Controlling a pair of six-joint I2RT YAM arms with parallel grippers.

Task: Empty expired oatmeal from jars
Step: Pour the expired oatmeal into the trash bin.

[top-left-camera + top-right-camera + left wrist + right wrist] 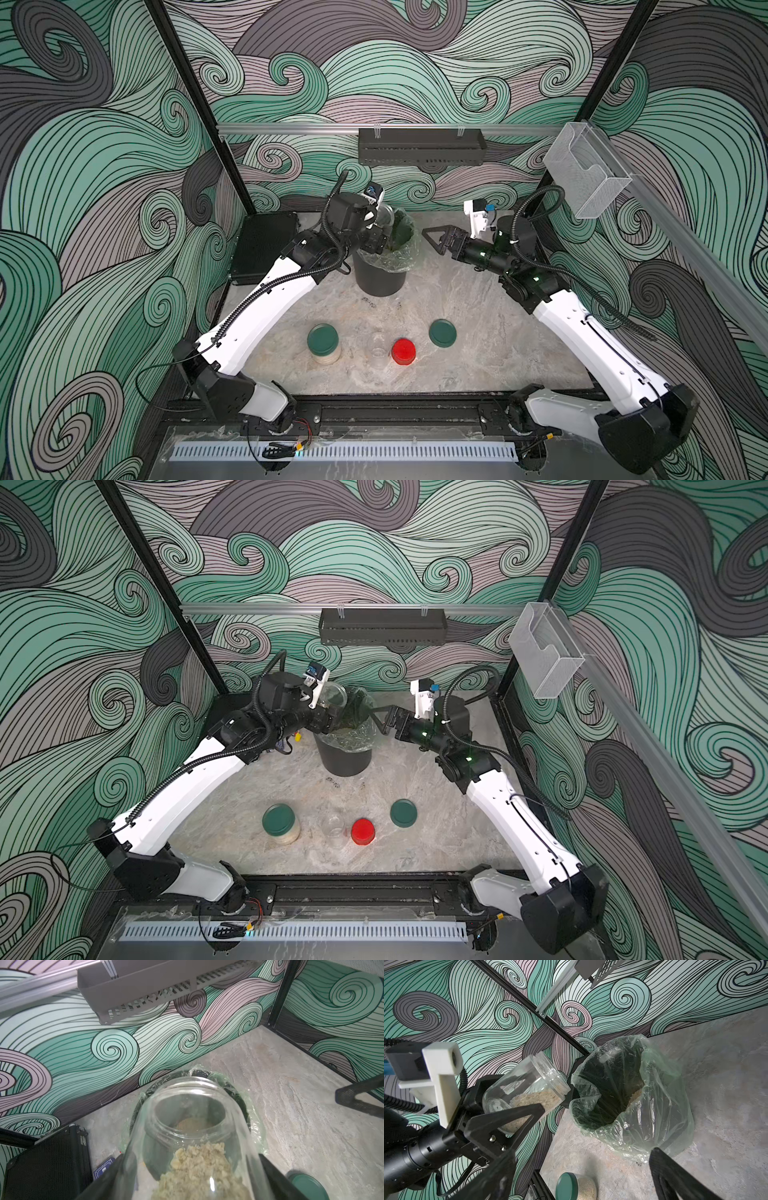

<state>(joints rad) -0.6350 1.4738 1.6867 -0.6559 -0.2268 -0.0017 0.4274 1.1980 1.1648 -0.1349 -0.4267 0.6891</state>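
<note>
My left jaws clamp the tilted open jar (525,1084), oatmeal (535,1098) near its mouth over the bin (380,278); my right jaws gape empty nearby.

Robot lab test cell, not a home. Boxed in by wall panels (374,75) printed with swirls, held by black frame posts (191,83) and an aluminium rail (291,129). Left arm (266,307) and right arm (582,336) are mounted on a base rail (395,411) at the front edge of a stone-look tabletop (478,374). Slotted cable duct (345,451) in front. Wall rack (419,145), clear holder (586,174), black case (264,245). Props only: lined bin (380,278), jars (324,343).
</note>
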